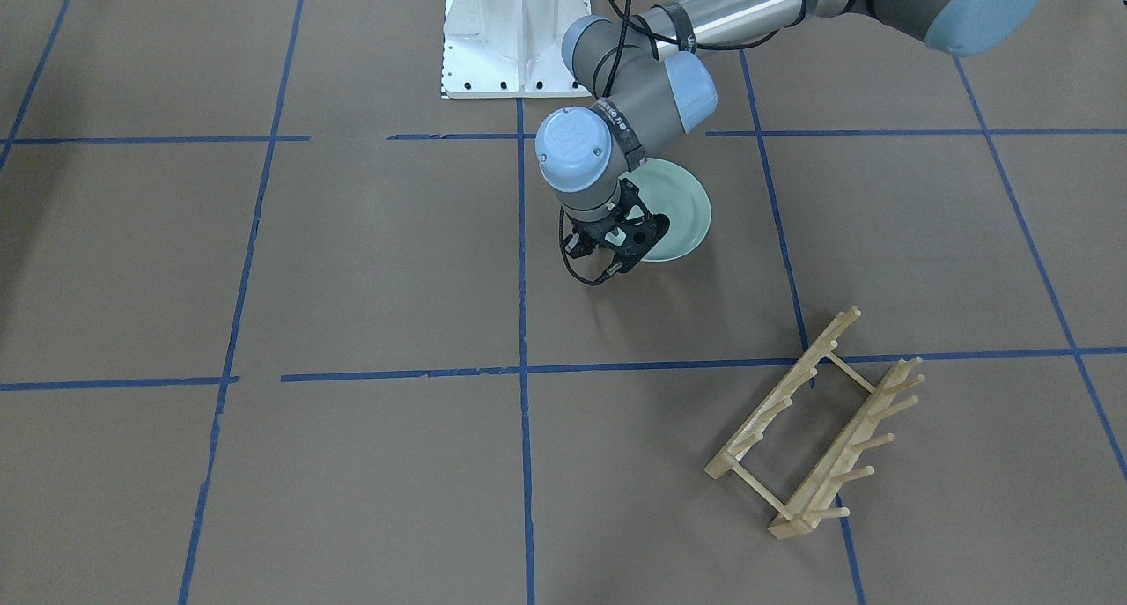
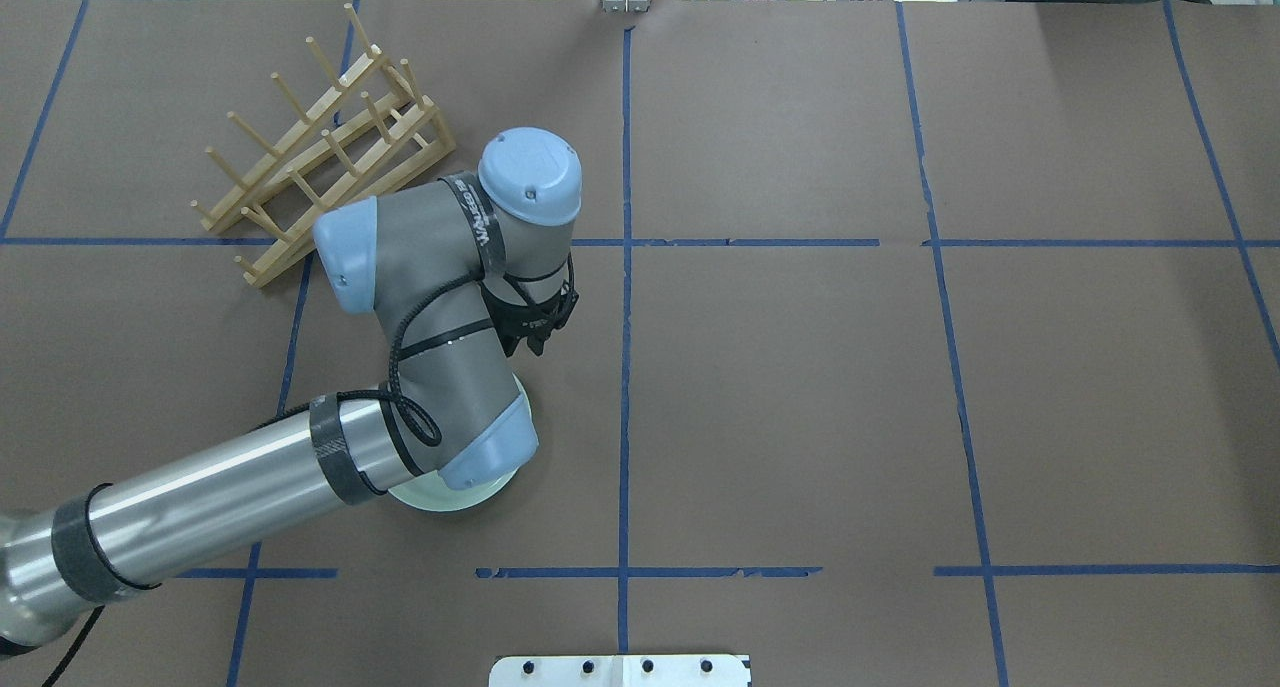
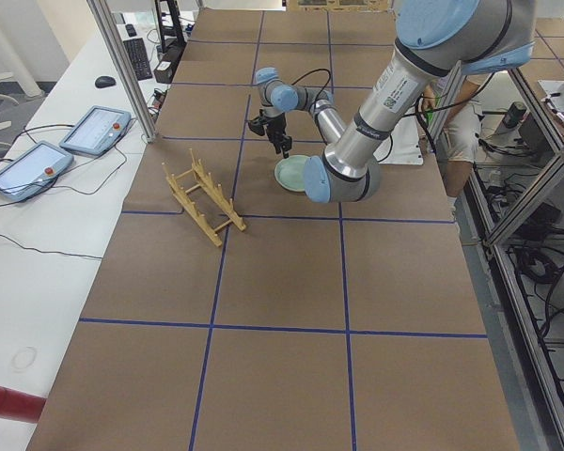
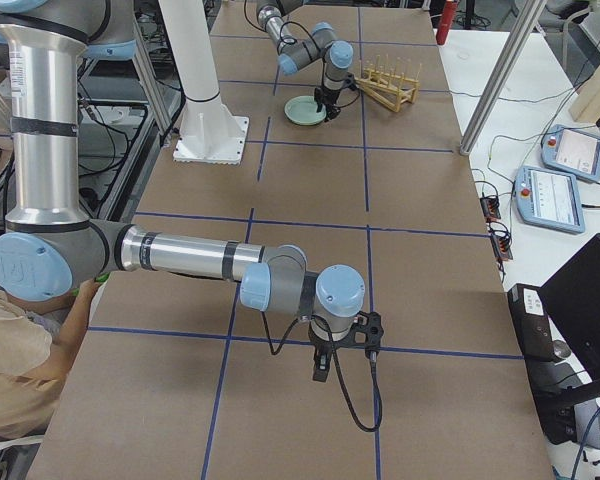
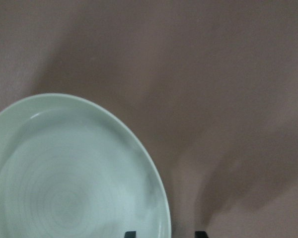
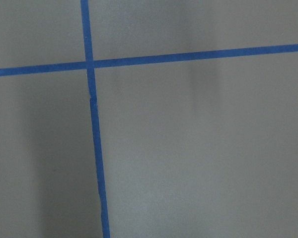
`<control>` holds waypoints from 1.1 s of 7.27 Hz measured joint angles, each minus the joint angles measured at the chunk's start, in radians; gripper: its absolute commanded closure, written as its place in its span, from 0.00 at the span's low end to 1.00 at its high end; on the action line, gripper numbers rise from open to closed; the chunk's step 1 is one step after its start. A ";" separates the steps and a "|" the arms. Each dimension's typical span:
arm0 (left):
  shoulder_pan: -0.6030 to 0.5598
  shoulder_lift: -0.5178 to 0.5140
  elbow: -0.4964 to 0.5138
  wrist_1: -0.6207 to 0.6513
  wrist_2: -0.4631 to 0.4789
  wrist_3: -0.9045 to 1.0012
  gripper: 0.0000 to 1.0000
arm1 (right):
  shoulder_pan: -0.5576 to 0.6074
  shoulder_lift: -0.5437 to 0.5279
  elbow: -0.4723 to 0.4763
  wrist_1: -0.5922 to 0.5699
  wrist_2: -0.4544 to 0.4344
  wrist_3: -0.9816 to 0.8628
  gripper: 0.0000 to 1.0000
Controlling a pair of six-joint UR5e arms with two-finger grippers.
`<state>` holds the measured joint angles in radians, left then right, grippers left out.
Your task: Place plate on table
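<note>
Lettering on the wrist band point(image 2: 487, 229) is unreadable.

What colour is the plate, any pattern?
The plate is pale mint green with faint concentric rings; clearest in the left wrist view.

The left arm point(image 2: 200, 507) is stretching in from the lower left corner, its silver tube leading to grey joints with pale blue caps, and a black cable point(image 2: 415, 342) is looping along them. The left gripper point(image 2: 530, 342) is hanging as a small black shape below the wrist, over the plate's rim just left of the middle blue tape line point(image 2: 627, 367). The plate point(image 2: 450, 497) is lying flat on the brown surface, mostly hidden under the arm's joints, with only a pale green crescent showing. The wooden rack point(image 2: 320, 157) is sitting at the upper left, well apart from the plate, with its pegs pointing toward the upper left. A white base plate point(image 2: 620, 670) is showing at the bottom edge.
</note>
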<state>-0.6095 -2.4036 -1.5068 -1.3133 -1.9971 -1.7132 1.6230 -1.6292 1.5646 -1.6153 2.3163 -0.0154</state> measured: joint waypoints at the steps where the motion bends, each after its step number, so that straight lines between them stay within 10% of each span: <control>1: -0.084 0.000 -0.076 -0.009 0.044 0.071 0.00 | 0.000 0.000 0.000 0.000 0.000 0.000 0.00; 4: -0.387 0.058 -0.178 -0.069 -0.034 0.544 0.00 | 0.000 -0.001 0.000 0.000 0.000 0.000 0.00; 8: -0.832 0.435 -0.230 -0.071 -0.187 1.516 0.00 | 0.000 0.000 0.000 0.000 0.000 0.000 0.00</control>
<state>-1.4420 -1.9686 -1.7367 -1.3847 -2.1841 -0.1975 1.6230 -1.6296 1.5647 -1.6153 2.3163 -0.0153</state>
